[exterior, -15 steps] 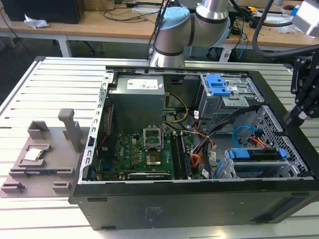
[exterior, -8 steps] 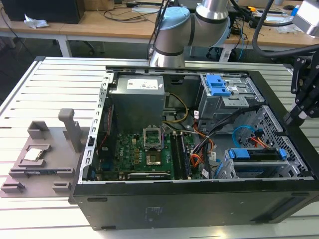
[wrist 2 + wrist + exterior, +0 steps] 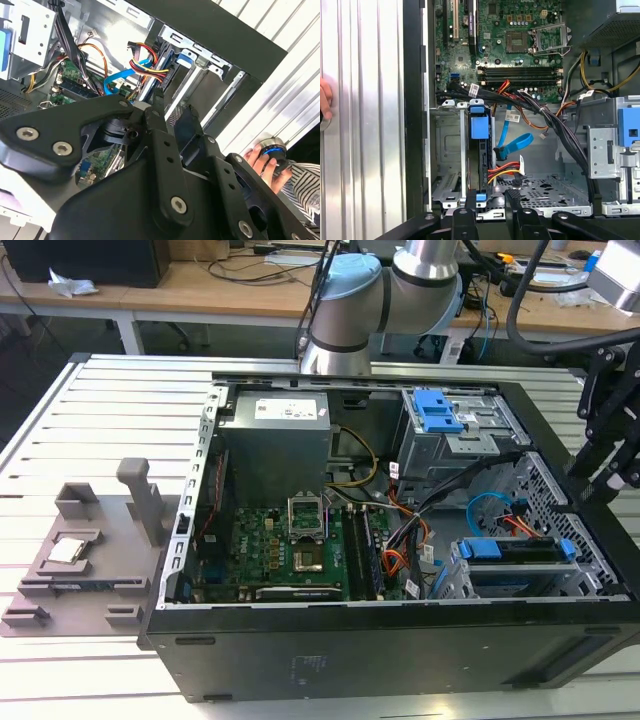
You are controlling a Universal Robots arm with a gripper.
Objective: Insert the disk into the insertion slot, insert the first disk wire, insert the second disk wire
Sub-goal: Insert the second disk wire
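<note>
Judging from the first wrist view, the work stood at the wiring stage; the disk (image 3: 480, 125) sat edge-on inside the insertion slot (image 3: 449, 150), its blue carrier between the cage rails; the gripper (image 3: 491, 204) hung close to the disk's near edge, fingers apart, with nothing clamped that I could make out. The first disk wire (image 3: 504, 172) lay just beside the disk, and the second disk wire (image 3: 517, 144) looped next to it; whether either plug was seated I could not tell.

To do this step well, I judged that a plug should be taken by its dark body, not by the leads; it should be squared to the disk's connector and pressed straight; the thick black cable bundle (image 3: 570, 145) nearby could snag a finger.

The exterior view gave the whole computer case (image 3: 350, 640) on the slatted table (image 3: 90, 400), with the disk toward the exterior view's right; the second wrist view added a person's hand (image 3: 260, 159) resting on a round blue-lit device (image 3: 272, 149) beside the case.
</note>
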